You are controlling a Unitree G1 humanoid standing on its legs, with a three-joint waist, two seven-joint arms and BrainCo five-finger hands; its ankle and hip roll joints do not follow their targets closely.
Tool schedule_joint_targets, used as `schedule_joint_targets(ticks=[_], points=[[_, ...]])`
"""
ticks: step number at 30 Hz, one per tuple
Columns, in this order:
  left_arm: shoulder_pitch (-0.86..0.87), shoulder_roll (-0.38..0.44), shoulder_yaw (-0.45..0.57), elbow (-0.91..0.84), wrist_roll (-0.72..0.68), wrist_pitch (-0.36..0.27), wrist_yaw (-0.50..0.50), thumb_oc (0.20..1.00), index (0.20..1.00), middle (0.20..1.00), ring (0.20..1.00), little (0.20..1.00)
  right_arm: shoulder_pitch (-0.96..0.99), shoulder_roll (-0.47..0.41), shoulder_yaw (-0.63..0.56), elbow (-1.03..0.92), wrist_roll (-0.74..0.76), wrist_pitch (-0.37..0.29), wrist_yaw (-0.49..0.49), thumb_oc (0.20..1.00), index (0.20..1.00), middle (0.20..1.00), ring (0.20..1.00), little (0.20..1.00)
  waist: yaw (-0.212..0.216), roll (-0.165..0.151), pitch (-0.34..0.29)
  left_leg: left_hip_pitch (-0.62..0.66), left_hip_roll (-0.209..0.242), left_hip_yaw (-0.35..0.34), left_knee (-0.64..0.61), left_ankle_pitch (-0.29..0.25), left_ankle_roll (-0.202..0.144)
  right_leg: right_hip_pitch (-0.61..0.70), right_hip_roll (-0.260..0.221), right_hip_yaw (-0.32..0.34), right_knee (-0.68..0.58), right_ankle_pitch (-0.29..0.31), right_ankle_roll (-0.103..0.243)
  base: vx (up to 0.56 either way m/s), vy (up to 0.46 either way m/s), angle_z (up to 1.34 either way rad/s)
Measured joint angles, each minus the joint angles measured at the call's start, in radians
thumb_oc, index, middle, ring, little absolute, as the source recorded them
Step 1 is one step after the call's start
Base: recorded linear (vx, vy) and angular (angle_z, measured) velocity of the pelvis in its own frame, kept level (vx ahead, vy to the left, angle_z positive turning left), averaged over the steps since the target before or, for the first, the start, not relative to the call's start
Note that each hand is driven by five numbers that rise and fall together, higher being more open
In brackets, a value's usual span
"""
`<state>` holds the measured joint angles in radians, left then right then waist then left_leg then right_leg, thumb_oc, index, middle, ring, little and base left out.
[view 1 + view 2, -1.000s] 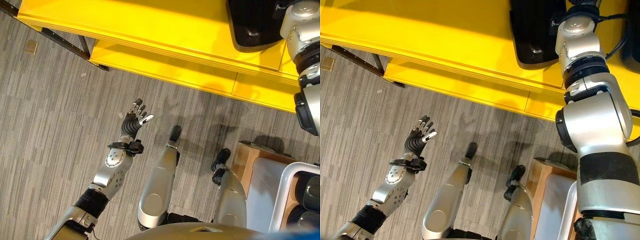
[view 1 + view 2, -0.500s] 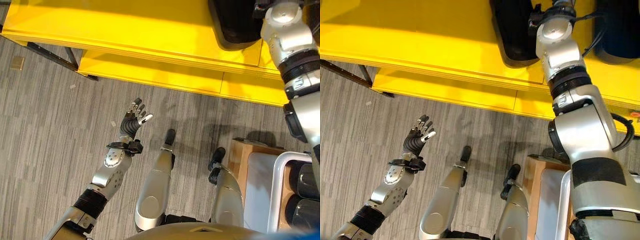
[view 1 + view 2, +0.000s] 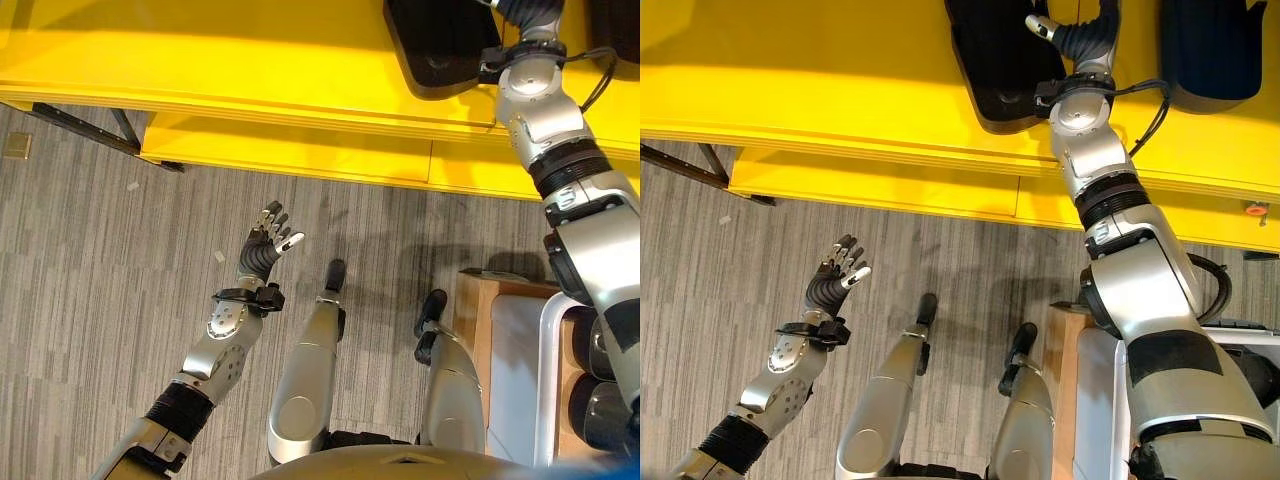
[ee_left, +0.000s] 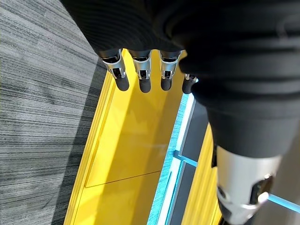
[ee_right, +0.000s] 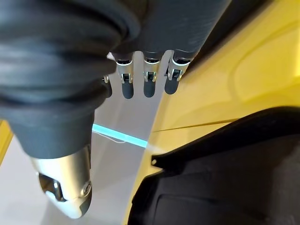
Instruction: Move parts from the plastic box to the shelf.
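While reaching up over the yellow shelf, holds the right hand flat and empty, fingers straight and a little apart, just beside a black moulded part lying on the top board. Cannot tell whether hand and part touch. Has a second black part on the same board, well apart to the right, with the right hand between the two.

Holds the left hand up over the grey striped floor, fingers straight and spread, clamped on nothing.

Faces two yellow tiers: a broad top board, and below it a lower board jutting toward the robot, carried at the left end on a black metal frame. Catches, in the left wrist view, the yellow boards running away beside a pale blue strip.

Has, at lower right, the white plastic box set on a pale wooden stand, with dark rounded parts inside the box, partly behind the right arm.

Takes in a floor of narrow grey streaks, with a small tan square near the frame's foot and a pale scrap just off the shelf's edge.
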<state>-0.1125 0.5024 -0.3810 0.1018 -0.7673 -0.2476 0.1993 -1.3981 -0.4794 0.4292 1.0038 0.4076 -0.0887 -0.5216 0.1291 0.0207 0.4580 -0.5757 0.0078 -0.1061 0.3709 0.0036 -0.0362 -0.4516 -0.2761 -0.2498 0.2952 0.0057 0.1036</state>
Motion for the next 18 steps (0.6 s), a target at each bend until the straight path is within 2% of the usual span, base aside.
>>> schedule_joint_targets(ticks=[11, 18], points=[[0.015, 0.0, 0.0, 0.002, 0.001, 0.0, -0.003, 1.0, 1.0, 1.0, 1.0, 1.0, 0.025, 0.008, -0.026, 0.15, 0.002, -0.002, 0.027, 1.0, 1.0, 1.0, 1.0, 1.0, 0.002, 0.0, 0.0, 0.002, 0.0, 0.011, -0.003, 0.0, 0.0, -0.01, -0.001, 0.014, 0.005, 0.0, 0.0, 0.0, -0.006, -0.02], [0.015, 0.0, 0.0, 0.003, 0.001, 0.001, -0.004, 1.0, 1.0, 1.0, 1.0, 1.0, 0.041, 0.008, -0.065, 0.173, 0.006, -0.002, 0.039, 1.0, 1.0, 1.0, 1.0, 1.0, 0.005, 0.006, 0.003, 0.002, 0.0, 0.013, -0.005, 0.0, 0.0, -0.013, -0.003, 0.016, 0.007, 0.0, 0.0, 0.0, -0.003, 0.0]])
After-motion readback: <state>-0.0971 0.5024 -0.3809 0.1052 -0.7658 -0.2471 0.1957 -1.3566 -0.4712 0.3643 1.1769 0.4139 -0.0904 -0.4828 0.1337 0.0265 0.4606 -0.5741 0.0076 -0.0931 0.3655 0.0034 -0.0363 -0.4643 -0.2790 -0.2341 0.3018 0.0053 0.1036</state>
